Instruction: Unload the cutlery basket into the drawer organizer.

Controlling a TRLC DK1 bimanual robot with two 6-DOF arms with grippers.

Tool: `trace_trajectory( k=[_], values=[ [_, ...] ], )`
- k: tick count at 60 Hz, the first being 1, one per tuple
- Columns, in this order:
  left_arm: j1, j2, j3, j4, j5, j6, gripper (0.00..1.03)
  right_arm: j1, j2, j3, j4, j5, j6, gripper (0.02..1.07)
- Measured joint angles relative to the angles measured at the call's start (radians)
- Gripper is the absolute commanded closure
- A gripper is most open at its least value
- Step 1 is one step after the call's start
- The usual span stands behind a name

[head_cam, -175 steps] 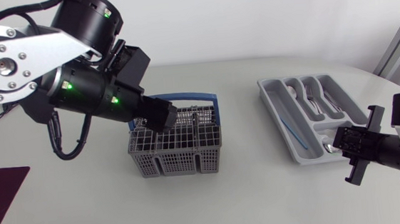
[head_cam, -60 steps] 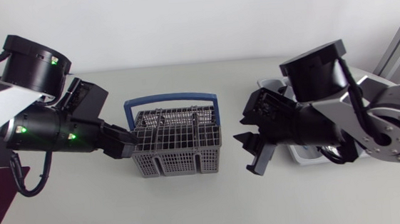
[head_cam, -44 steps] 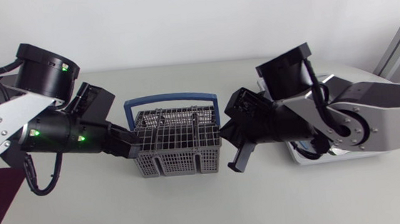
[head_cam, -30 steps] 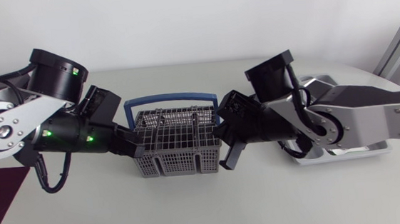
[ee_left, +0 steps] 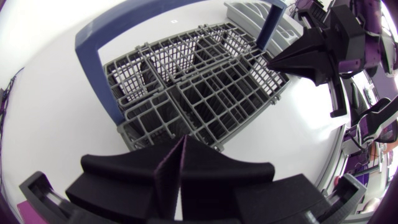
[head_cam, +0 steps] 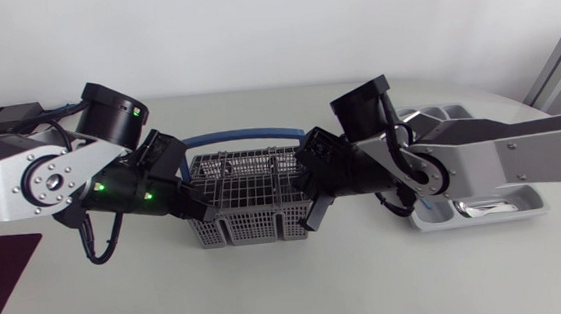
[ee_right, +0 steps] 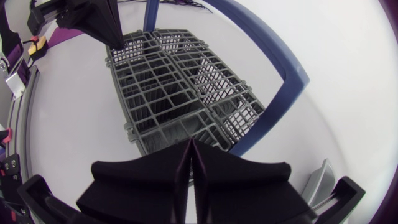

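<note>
A grey cutlery basket (head_cam: 248, 195) with a blue handle (head_cam: 244, 135) is seen standing on the white bench (head_cam: 271, 288), flanked at its two short ends by the left hand (ee_left: 185, 138) and the right hand (ee_right: 189, 143). Each hand's fingers are shown pressed together with nothing pinched between them, the tips held up at the basket's top rim; actual contact cannot be told. The drawer organizer (head_cam: 476, 218) is pictured on the bench near the basket, on the right hand's side, partly covered from above by the right arm (head_cam: 501, 155).
</note>
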Motion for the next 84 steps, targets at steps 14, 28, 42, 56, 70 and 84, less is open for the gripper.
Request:
trace_trajectory(
  k=[14, 28, 42, 56, 70, 84],
  values=[
    [0.011, 0.034, 0.010, 0.024, 0.022, 0.000, 0.83, -0.012, 0.013, 0.011, 0.001, 0.000, 0.000, 1.01],
    [0.029, 0.039, 0.013, 0.030, 0.025, 0.000, 0.83, -0.002, 0.006, 0.010, 0.001, 0.011, 0.000, 1.01],
    [0.031, -0.007, 0.013, -0.010, 0.018, 0.000, 0.83, -0.002, -0.082, -0.019, -0.008, 0.022, 0.000, 1.01],
    [0.032, -0.171, 0.013, -0.038, 0.019, 0.000, 0.79, -0.005, -0.247, -0.058, -0.011, 0.056, 0.000, 0.96],
    [0.080, -0.250, -0.003, -0.039, 0.017, 0.000, 0.16, -0.077, -0.380, -0.134, -0.031, 0.076, 0.000, 0.12],
    [0.124, -0.327, -0.040, -0.046, -0.020, 0.008, 0.04, -0.175, -0.528, -0.215, -0.043, 0.087, -0.027, 0.06]
  ],
)
